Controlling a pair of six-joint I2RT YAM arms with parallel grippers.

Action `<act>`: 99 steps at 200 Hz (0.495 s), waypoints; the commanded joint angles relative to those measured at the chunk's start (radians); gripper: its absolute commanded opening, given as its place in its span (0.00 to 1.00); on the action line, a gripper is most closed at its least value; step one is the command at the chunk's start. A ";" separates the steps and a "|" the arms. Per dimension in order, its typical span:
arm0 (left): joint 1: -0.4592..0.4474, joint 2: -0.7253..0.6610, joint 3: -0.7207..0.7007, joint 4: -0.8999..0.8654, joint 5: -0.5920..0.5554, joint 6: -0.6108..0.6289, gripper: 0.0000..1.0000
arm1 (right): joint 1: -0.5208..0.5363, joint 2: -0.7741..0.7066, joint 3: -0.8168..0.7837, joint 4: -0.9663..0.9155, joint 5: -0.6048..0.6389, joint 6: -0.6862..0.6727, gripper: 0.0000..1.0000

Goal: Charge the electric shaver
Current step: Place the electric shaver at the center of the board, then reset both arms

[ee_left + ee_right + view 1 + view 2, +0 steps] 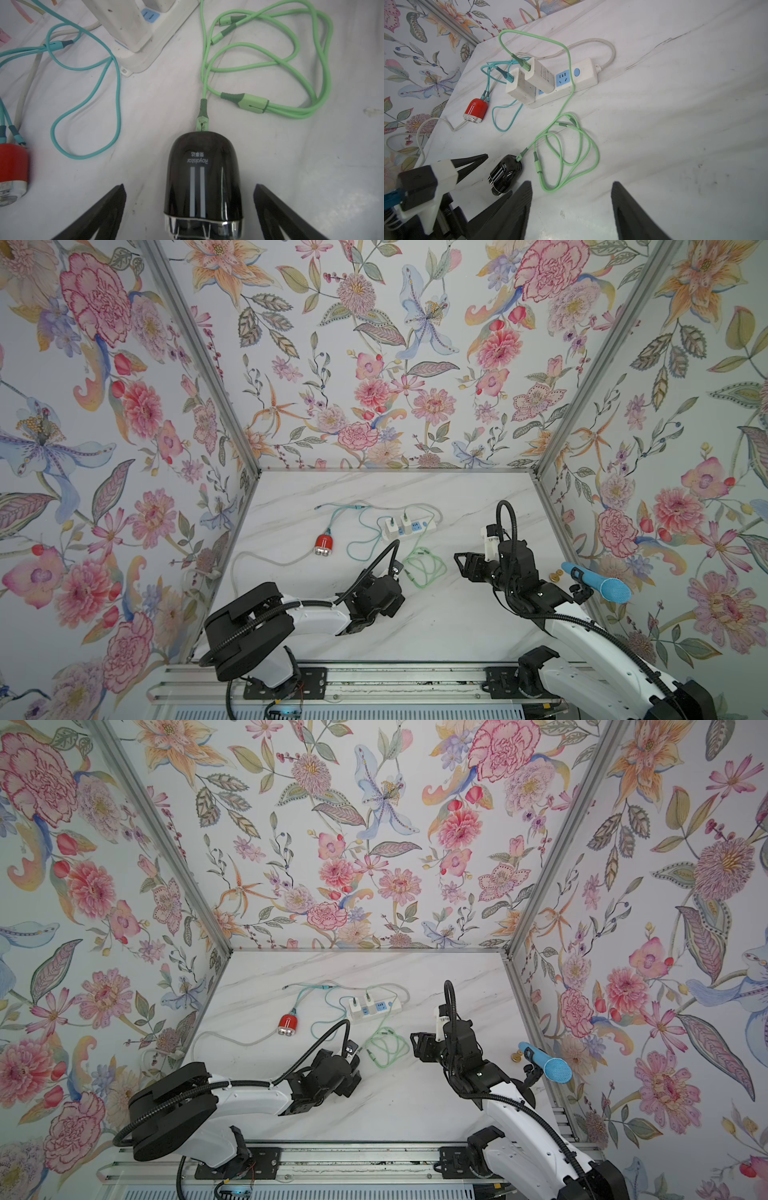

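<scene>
Shaver [202, 176] untouched within spread left hand [189, 185]

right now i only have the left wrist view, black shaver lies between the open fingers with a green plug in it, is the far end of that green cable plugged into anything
observer: Yes. In the right wrist view the green cable loops up, and its other plug sits in a white adapter that stands on the power strip.
operator: ok and where is the right hand
observer: The right hand is open and holds nothing. In both top views it sits beside the green coil, on the side away from the left hand, and it touches no cable as far as I can tell.
</scene>
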 commanded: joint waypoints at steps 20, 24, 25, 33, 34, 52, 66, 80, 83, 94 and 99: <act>0.014 -0.290 -0.053 0.110 -0.300 0.124 0.99 | -0.057 0.026 0.061 -0.051 0.308 -0.113 0.86; 0.024 -0.321 -0.067 0.143 -0.331 0.147 0.99 | -0.061 0.028 0.056 -0.037 0.361 -0.124 0.87; 0.026 -0.329 -0.070 0.151 -0.340 0.154 0.99 | -0.062 0.028 0.056 -0.032 0.373 -0.129 0.87; 0.059 -0.384 -0.110 0.242 -0.380 0.197 0.99 | -0.071 0.032 0.042 0.006 0.455 -0.158 0.87; 0.067 -0.390 -0.115 0.259 -0.381 0.203 0.99 | -0.074 0.033 0.041 0.012 0.461 -0.162 0.87; 0.224 -0.443 -0.195 0.474 -0.352 0.272 0.99 | -0.111 0.036 -0.005 0.140 0.537 -0.241 0.88; 0.326 -0.430 -0.222 0.619 -0.389 0.355 0.99 | -0.162 0.053 -0.056 0.246 0.564 -0.276 0.88; 0.415 -0.392 -0.244 0.753 -0.421 0.437 0.99 | -0.227 0.087 -0.106 0.355 0.547 -0.304 0.89; 0.436 -0.383 -0.248 0.778 -0.428 0.443 0.99 | -0.240 0.093 -0.119 0.391 0.537 -0.317 0.88; 0.519 -0.351 -0.272 0.846 -0.409 0.447 0.99 | -0.277 0.131 -0.166 0.516 0.515 -0.355 0.89; 0.557 -0.338 -0.283 0.864 -0.392 0.443 0.99 | -0.293 0.146 -0.178 0.559 0.507 -0.369 0.89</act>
